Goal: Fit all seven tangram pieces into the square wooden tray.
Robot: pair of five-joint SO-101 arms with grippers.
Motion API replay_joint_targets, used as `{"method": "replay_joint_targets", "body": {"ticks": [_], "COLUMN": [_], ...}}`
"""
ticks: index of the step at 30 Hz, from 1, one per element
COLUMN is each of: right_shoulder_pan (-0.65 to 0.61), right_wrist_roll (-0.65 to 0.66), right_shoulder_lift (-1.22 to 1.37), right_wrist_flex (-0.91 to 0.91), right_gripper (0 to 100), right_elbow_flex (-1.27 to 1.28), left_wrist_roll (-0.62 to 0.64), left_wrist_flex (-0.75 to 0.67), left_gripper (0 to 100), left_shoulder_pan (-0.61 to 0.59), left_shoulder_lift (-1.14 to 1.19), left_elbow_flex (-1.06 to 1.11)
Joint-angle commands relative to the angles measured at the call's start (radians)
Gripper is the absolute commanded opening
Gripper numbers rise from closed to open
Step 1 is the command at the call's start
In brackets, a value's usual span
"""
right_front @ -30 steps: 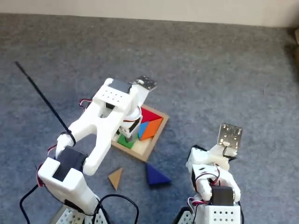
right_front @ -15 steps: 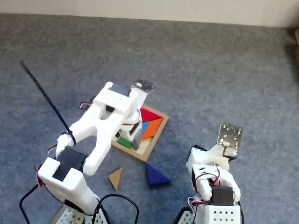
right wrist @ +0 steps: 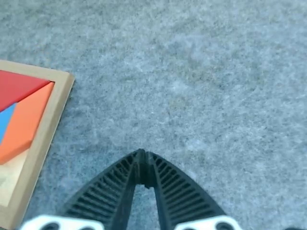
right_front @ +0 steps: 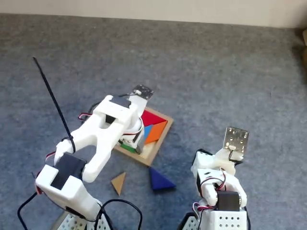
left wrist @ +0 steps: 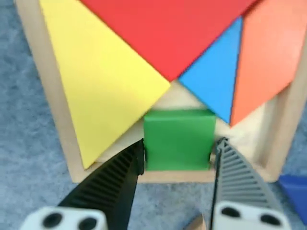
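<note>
Clasping green square (left wrist: 178, 139), left fingers (left wrist: 120, 179)

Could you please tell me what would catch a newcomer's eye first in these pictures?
The bright pieces in the tray stand out, with the left hand clamped on a green square at the tray edge nearest the arms. On the carpet between tray and arms lie a tan triangle and a blue triangle, not yet fitted. The right hand hangs shut over the carpet beside the tray.
</note>
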Motion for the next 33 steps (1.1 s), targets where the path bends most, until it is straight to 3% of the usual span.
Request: {"method": "replay_joint_targets", "body": {"ticks": [1,4,7,19,30,33], "right_shoulder_pan": [0.01,0.01,0.01,0.01,0.01,0.01], "right_wrist_roll": [0.014,0.014,0.014,0.014,0.014,0.014], "right_shoulder_lift": [-0.018,-0.018,-0.018,-0.018,-0.018,-0.018], "right_wrist_flex": [-0.022,-0.022,-0.022,-0.022,-0.022,-0.022], "right_gripper": [0.9,0.9,0.9,0.9,0.9,0.9], "right_elbow_flex": [0.12,0.12,0.12,0.12,0.12,0.12], "left_wrist_roll": [0.014,-0.014,-0.011,-0.015,-0.066,-0.061], "left_wrist_flex": [-0.04,-0.04,-0.034,0.037,0.054,0.094], "left_gripper": [12,3,1,1,2,8], "left_shoulder_pan": [-0.007,0.036,0.068,0.081,0.081,0.062], "left_shoulder_lift": [-0.018,-0.002,-0.005,-0.194,-0.211,-0.211], "left_elbow_flex": [0.012,0.016,0.018,0.013,0.005,-0.015]}}
